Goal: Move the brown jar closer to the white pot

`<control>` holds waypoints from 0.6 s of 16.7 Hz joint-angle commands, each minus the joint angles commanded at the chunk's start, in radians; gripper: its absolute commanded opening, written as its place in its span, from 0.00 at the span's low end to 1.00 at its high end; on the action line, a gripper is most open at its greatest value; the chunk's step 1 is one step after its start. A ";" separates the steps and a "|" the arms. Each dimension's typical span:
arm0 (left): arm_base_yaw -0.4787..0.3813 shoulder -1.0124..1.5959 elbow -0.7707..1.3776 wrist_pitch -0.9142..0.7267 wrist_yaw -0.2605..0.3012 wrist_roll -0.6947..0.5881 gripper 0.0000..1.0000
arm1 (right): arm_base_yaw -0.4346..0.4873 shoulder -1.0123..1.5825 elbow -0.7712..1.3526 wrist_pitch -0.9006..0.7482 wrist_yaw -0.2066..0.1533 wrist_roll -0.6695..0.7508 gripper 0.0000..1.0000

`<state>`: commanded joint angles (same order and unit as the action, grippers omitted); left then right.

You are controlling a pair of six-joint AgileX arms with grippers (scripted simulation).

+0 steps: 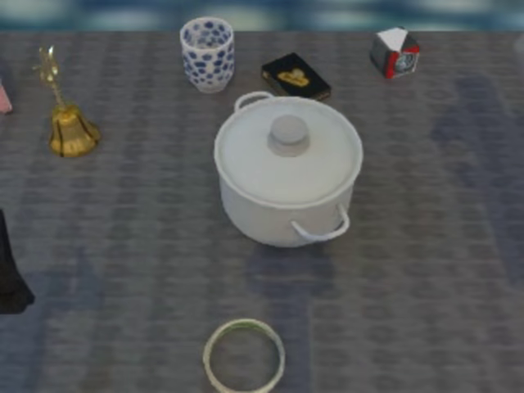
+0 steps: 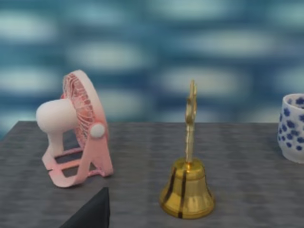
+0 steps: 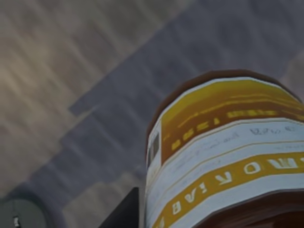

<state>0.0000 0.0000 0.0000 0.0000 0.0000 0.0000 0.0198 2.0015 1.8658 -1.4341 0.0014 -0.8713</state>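
The white pot (image 1: 286, 176), lid on with a grey knob, stands at the table's middle. The brown jar (image 3: 228, 152) appears only in the right wrist view, filling it with its yellow-and-white label; the top view does not show it. My right gripper (image 3: 199, 218) is shut on the jar, one dark finger (image 3: 127, 211) lying against its side, and the table with dark shadows lies well beyond it. The right arm itself is outside the top view. My left gripper (image 1: 8, 278) sits parked at the table's left edge.
A gold bell (image 1: 70, 131) stands at the left, with a pink fan (image 2: 76, 128) to its left. Along the back are a blue-dotted cup (image 1: 207, 53), a black box (image 1: 295, 76) and a red-white cube (image 1: 395, 51). A pale ring (image 1: 244, 355) lies at the front.
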 joint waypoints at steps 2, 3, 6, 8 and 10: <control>0.000 0.000 0.000 0.000 0.000 0.000 1.00 | 0.000 0.000 0.000 0.000 0.000 0.000 0.00; 0.000 0.000 0.000 0.000 0.000 0.000 1.00 | -0.006 0.003 0.004 0.002 0.000 0.002 0.00; 0.000 0.000 0.000 0.000 0.000 0.000 1.00 | 0.003 0.015 0.010 0.000 0.000 0.036 0.00; 0.000 0.000 0.000 0.000 0.000 0.000 1.00 | 0.022 0.038 0.023 0.001 -0.001 0.107 0.00; 0.000 0.000 0.000 0.000 0.000 0.000 1.00 | 0.050 0.067 0.042 0.005 -0.002 0.219 0.00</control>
<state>0.0000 0.0000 0.0000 0.0000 0.0000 0.0000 0.0693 2.0685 1.9083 -1.4295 -0.0006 -0.6522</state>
